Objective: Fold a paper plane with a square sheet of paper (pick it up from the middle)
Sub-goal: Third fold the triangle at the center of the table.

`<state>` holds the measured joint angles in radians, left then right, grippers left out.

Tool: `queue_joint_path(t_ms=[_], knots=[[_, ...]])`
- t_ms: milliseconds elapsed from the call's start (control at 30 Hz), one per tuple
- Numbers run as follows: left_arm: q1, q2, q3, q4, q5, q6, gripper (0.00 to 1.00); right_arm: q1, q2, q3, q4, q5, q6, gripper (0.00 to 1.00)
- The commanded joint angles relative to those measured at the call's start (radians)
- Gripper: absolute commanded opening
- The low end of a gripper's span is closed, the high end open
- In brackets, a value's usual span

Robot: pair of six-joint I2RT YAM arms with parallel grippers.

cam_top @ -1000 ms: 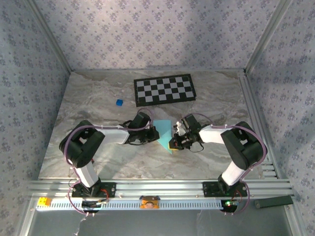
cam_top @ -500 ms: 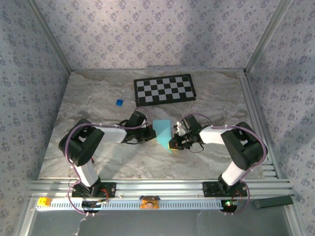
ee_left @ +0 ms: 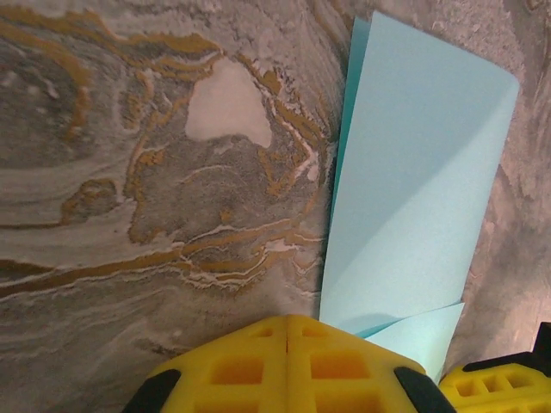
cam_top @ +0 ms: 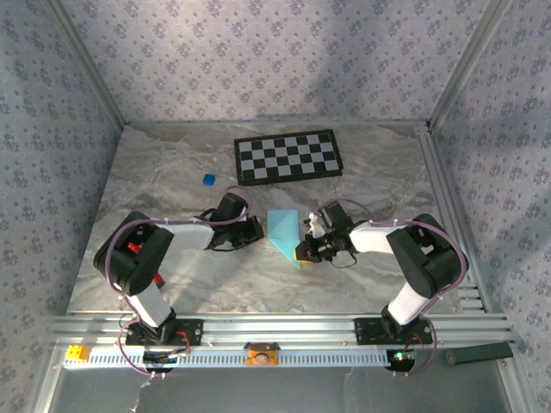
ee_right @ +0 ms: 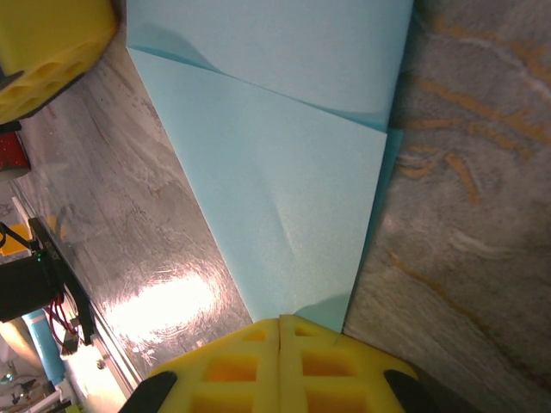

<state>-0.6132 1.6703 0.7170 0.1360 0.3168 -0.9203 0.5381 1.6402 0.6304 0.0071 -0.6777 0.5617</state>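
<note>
Both pairs of yellow fingers are clenched tight. The left gripper point(cam_top: 256, 231) sits just beside the left edge of the sheet of paper point(cam_top: 284, 231). The right gripper point(cam_top: 303, 252) sits at the sheet's lower point, and in the right wrist view that point runs in under the fingers point(ee_right: 280, 361); we cannot tell whether it is pinched.

The light-blue paper lies at mid-frame on the table point(cam_top: 172, 284). It is folded into layers and narrows toward the bottom. One diagonal crease crosses it, and a darker under-layer peeks out along one side.

The checkerboard point(cam_top: 288, 157) lies above it, apart. The small blue cube point(cam_top: 208, 179) is to the upper left, well apart. Bare table stretches below the paper, between the arms.
</note>
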Motion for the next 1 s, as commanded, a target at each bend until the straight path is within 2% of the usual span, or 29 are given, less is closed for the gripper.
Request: queue_joint_path(t_ms=[0,200,333,467,600,733,800,967], knots=[[0.005,-0.068,-0.004,-0.041,-0.028,0.026,0.06,-0.003,-0.011,-0.035,-0.088,0.044,0.011,0.01],[-0.003,-0.141,-0.008,-0.058,-0.034,0.019,0.07,-0.006,-0.111,-0.020,-0.098,0.042,0.012,0.05],[-0.033,-0.172,-0.010,-0.057,-0.050,0.006,0.12,-0.034,-0.199,-0.014,-0.140,0.102,0.000,0.08],[-0.081,-0.172,0.002,-0.072,-0.089,0.001,0.21,-0.110,-0.230,-0.015,-0.171,0.153,-0.004,0.13],[-0.104,-0.155,-0.013,-0.025,-0.095,-0.028,0.31,-0.158,-0.212,-0.017,-0.138,0.111,0.017,0.21],[-0.110,-0.167,-0.044,0.028,-0.109,-0.057,0.41,-0.150,-0.174,0.012,-0.128,0.097,0.027,0.27],[-0.110,-0.180,-0.051,0.030,-0.121,-0.060,0.44,-0.137,-0.156,0.025,-0.122,0.098,0.033,0.29],[-0.110,-0.233,-0.073,0.009,-0.172,-0.057,0.59,-0.098,-0.118,0.050,-0.107,0.108,0.041,0.32]])
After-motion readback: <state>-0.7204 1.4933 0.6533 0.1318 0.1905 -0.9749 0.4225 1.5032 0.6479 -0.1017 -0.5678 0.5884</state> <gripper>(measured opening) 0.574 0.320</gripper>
